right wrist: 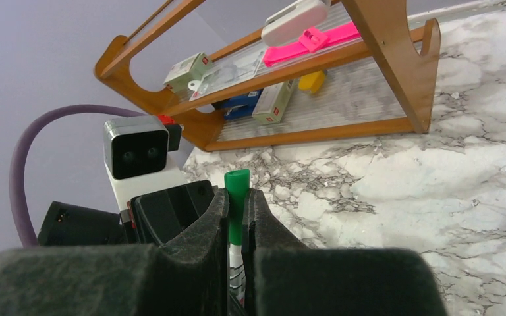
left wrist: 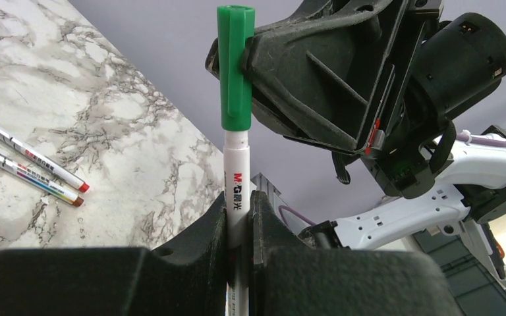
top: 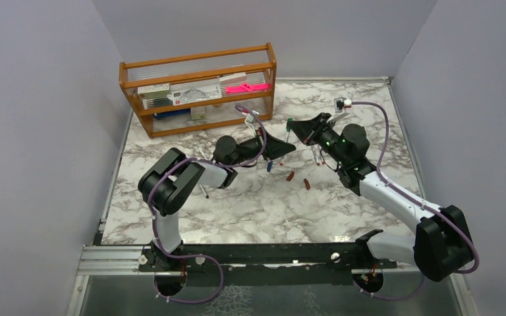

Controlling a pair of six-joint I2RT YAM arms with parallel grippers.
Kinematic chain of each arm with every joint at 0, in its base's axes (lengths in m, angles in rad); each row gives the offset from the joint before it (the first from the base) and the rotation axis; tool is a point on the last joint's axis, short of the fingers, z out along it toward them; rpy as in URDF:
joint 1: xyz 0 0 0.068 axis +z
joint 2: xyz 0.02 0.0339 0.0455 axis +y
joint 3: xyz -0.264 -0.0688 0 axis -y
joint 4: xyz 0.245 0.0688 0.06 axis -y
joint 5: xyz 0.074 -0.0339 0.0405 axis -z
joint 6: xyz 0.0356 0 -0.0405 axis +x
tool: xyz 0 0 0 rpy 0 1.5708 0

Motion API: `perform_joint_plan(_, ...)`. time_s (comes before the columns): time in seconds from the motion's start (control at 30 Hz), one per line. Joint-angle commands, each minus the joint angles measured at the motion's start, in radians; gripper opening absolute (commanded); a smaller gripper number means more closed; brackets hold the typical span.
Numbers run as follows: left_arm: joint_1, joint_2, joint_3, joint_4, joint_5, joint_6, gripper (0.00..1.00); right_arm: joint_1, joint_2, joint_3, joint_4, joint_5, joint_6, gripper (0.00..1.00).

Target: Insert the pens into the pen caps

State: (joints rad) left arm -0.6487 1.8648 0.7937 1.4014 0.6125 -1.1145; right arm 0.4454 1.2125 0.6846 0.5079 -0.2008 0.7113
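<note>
My left gripper (left wrist: 238,204) is shut on the white barrel of a pen (left wrist: 236,171) and holds it upright above the table. A green cap (left wrist: 236,66) sits over the pen's top end. My right gripper (right wrist: 237,201) is shut on that green cap (right wrist: 237,187), and the barrel (right wrist: 236,276) shows below it between the jaws. In the top view the two grippers (top: 287,146) (top: 299,133) meet at mid-table. Several more pens (left wrist: 33,161) lie on the marble. A blue cap (top: 269,166), a red cap (top: 290,176) and a dark red cap (top: 307,184) lie loose nearby.
A wooden rack (top: 197,89) with boxes and a pink item stands at the back left; it also shows in the right wrist view (right wrist: 382,66). A white pen with a dark tip (top: 203,187) lies beside the left arm. Grey walls enclose the marble table (top: 250,210).
</note>
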Motion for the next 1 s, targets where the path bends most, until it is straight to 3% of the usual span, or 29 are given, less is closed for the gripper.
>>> perform_joint_plan(0.0,0.002,-0.014,0.038,0.019,-0.022,0.032,0.00,0.005,-0.031,-0.021,-0.020,-0.043,0.017,0.02)
perform_joint_plan(0.3,0.005,-0.027,0.051,0.019,-0.045,0.043,0.00,0.005,-0.025,-0.065,-0.016,-0.067,0.010,0.02)
perform_joint_plan(0.57,0.007,-0.039,0.176,-0.029,-0.054,0.089,0.00,0.007,-0.072,-0.101,0.003,-0.106,-0.053,0.02)
perform_joint_plan(0.83,0.008,-0.045,0.226,-0.006,0.057,0.149,0.00,0.006,-0.135,-0.046,-0.075,-0.151,-0.177,0.02)
perform_joint_plan(0.97,0.008,-0.063,0.237,0.059,0.167,0.209,0.00,0.007,-0.174,-0.023,-0.106,-0.154,-0.193,0.12)
